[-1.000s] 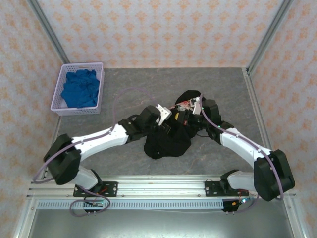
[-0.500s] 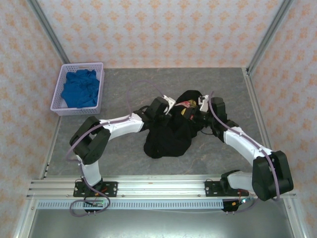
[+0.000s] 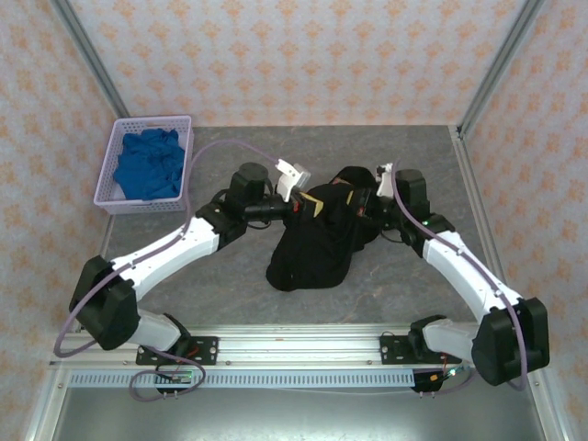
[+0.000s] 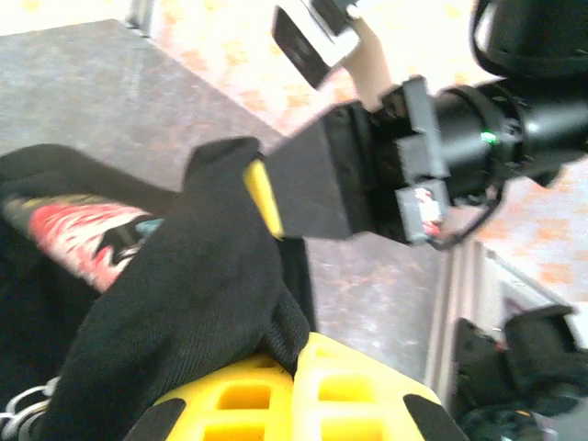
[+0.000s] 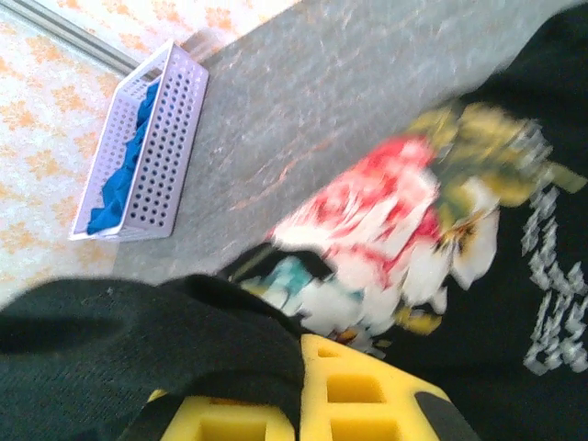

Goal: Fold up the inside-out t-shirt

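The top view shows the left arm [image 3: 175, 248] running from its base at the near edge diagonally toward the centre of the worktop [image 3: 230, 287]. The right arm [image 3: 459, 271] mirrors it from the other side. Both forearms are raised and converge on the black t-shirt [image 3: 317, 243], which is bunched in a heap at the worktop centre.

The left claw [image 3: 308, 204] is clamped on a fold at the heap's far-left edge. The right claw [image 3: 367, 197] is clamped on fabric at the far-right edge.

The wrist views add detail: each shows yellow fingers [image 4: 230, 400] with black cloth pinched at their tips. The left wrist view shows the right claw close opposite. The right wrist view shows the printed graphic [image 5: 386, 230], red, white and yellow, blurred.

At the far left, a lilac basket [image 3: 142, 206] holds a blue cloth [image 3: 145, 165].
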Controlling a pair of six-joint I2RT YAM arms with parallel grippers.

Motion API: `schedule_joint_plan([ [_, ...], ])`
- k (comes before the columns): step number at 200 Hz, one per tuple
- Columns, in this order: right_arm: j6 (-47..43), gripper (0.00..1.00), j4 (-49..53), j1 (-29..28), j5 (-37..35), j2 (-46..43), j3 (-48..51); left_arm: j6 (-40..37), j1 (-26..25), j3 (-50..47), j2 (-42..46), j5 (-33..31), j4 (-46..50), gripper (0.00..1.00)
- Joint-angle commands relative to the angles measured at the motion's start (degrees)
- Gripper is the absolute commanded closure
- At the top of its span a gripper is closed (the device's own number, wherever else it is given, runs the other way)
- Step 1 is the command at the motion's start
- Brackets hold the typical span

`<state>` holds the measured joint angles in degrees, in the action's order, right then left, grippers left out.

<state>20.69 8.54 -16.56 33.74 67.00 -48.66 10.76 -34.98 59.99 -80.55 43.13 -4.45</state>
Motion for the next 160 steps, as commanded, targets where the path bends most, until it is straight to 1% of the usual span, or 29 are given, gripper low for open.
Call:
schedule_joint_plan([
  [1, -7.44, 0.94, 11.03, 0.0, -12.31, -0.07, -4.25, 3.05, 1.2, -1.61, 2.37, 9.87, -0.19, 1.0],
  [14, -9.87, 0.85, 16.59, -1.63, -20.16, 0.5, -6.49, 3.17, 1.36, -1.64, 2.96, 8.96, 0.42, 1.0],
  [28, -12.9, 0.73, 20.2, -4.6, -28.54, -0.81, -7.28, 2.47, 1.45, -0.64, 2.73, 7.69, 2.52, 1.0],
  [39, -15.4, 0.66, 20.37, -7.05, -32.15, -3.4, -6.13, 1.95, 1.57, 0.41, 2.27, 6.7, 4.35, 1.0],
  [50, -17.2, 0.61, 18.54, -8.69, -31.41, -7.61, -3.34, 1.97, 1.58, 1.08, 1.77, 6.03, 5.14, 1.0],
  [64, -19.06, 0.55, 15.2, -10.3, -25.69, -13.04, 0.95, 2.1, 1.58, 1.58, 1.29, 5.28, 5.57, 1.0],
  [71, -19.51, 0.53, 14.39, -11.47, -24.1, -15.14, 2.43, 2.15, 1.58, 1.7, 1.12, 4.86, 5.84, 1.0],
  [88, -21.46, 0.5, 13.97, -15.7, -22.99, -18.59, 4.83, 2.05, 1.53, 1.87, 0.95, 3.85, 6.45, 1.0],
  [97, -21.88, 0.5, 13.35, -17.82, -22.68, -19.42, 5.69, 2.07, 1.53, 1.95, 0.79, 3.22, 6.68, 1.0],
  [113, -21.34, 0.49, 11.88, -20.36, -21.4, -18.88, 6.54, 1.81, 1.62, 2.33, 0.36, 2.54, 7.56, 1.0],
  [133, -19.31, 0.53, 9.15, -22.8, -20.45, -16.34, 7.63, 1.79, 1.54, 2.24, 0.22, 1.85, 8.01, 1.0],
  [160, -15.64, 0.56, 4.86, -23.52, -26.12, -12.21, 8.13, 1.96, 1.56, 2.33, -0.12, 1.69, 7.88, 1.0],
])
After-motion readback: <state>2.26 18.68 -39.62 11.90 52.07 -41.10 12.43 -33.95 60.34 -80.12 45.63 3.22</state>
